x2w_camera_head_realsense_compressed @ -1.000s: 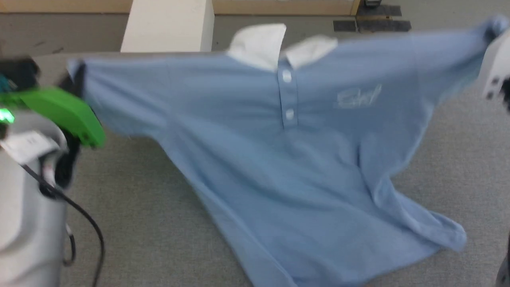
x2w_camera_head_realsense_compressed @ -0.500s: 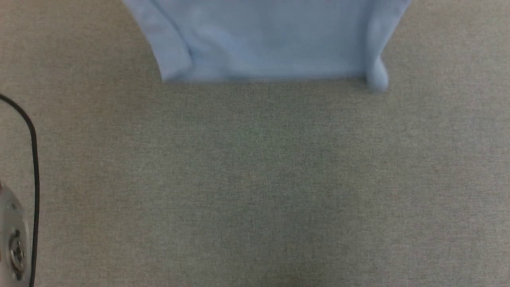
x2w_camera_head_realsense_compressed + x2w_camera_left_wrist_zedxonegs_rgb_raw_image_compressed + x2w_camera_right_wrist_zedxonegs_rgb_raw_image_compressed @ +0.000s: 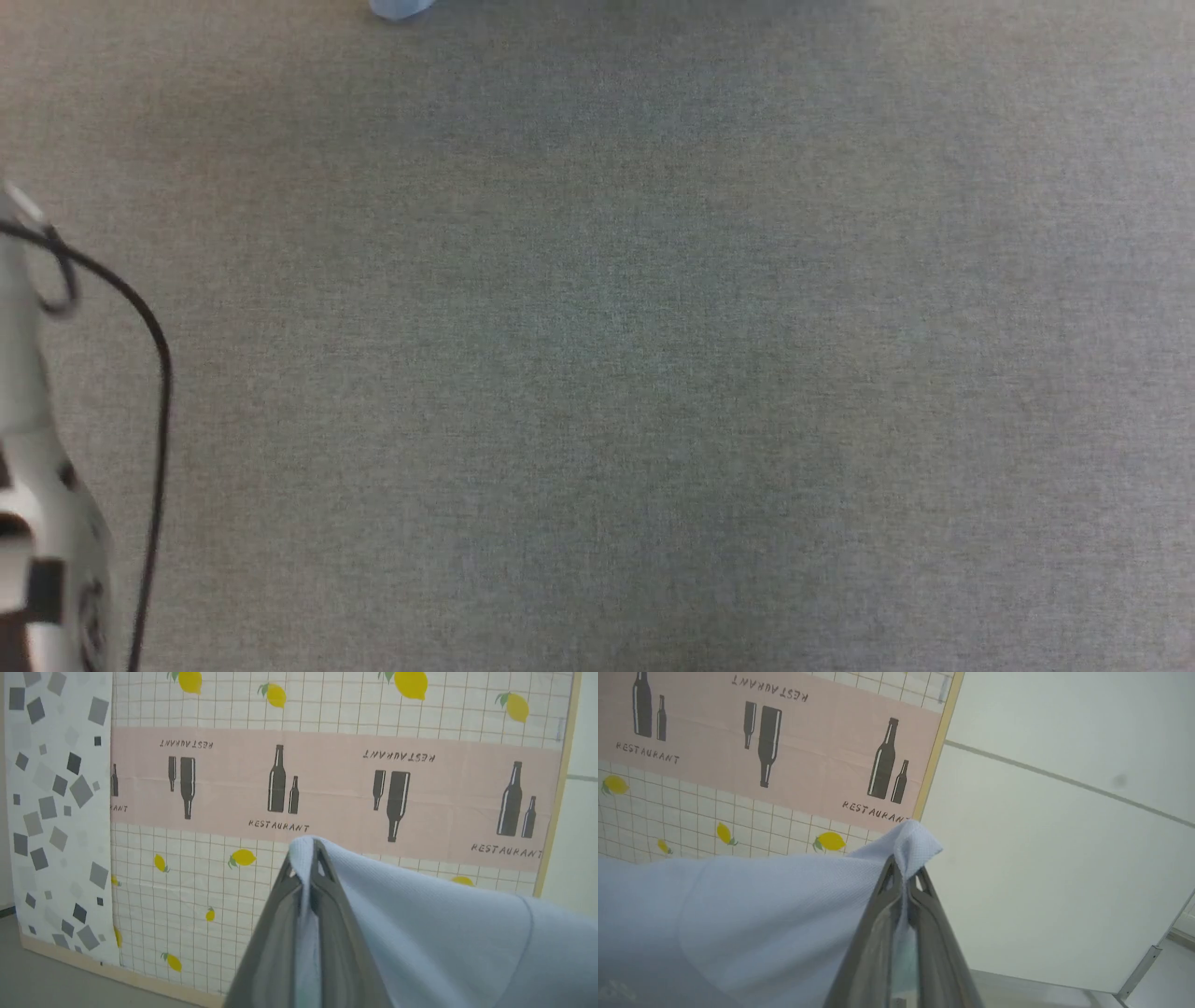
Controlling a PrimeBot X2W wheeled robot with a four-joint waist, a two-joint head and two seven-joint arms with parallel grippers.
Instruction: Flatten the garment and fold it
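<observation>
Between the two dark fingers of the left gripper (image 3: 307, 865), a fold of the garment (image 3: 444, 933) is pinched. The jaws stand together with only the cloth between them. A short tuft of light blue knit rises just past the fingertips. From the grip the cloth runs to the right and down in the left wrist view, smooth, with one seam line crossing it near the right edge. Behind it stands a patterned panel (image 3: 327, 779) printed with a grid, lemons, dark bottles and the word RESTAURANT on a pink band. A strip of grey squares (image 3: 56, 812) adjoins the panel on the left of that view.

The right gripper (image 3: 903, 873) is likewise clamped on the garment. A small corner of cloth sticks out above its fingertips, and the rest spreads to the left and down in the right wrist view. Behind it are the patterned panel, its wooden edge strip (image 3: 936, 751) and a pale wall (image 3: 1064, 858).

In both wrist views the held cloth hangs in the air in front of the panel.

Head view: the grey cloth-covered table (image 3: 597, 373) lies below. A small tip of the light blue garment shows at the top edge, left of centre. Whether it touches the table cannot be told. A pale forearm (image 3: 37, 523) stands at the lower left edge, with a black cable (image 3: 161, 392) looping beside it.
</observation>
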